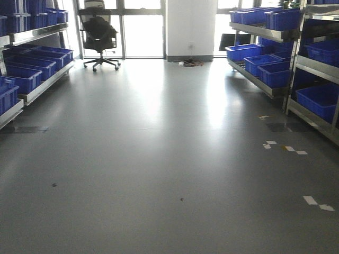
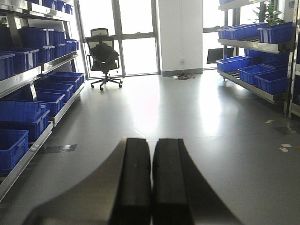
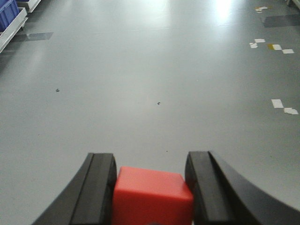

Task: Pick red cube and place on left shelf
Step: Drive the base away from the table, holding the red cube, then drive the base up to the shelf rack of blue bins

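Out on the open floor (image 1: 159, 174), the right end effector (image 3: 150, 172) pinches the red cube (image 3: 152, 197), the left end effector (image 2: 151, 154) is pressed together, and the left shelf (image 1: 45, 83) awaits.

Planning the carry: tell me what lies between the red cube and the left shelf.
Right wrist view: mostly bare grey floor between the red cube and the left shelf; only a dark floor patch near the shelf and a small speck.
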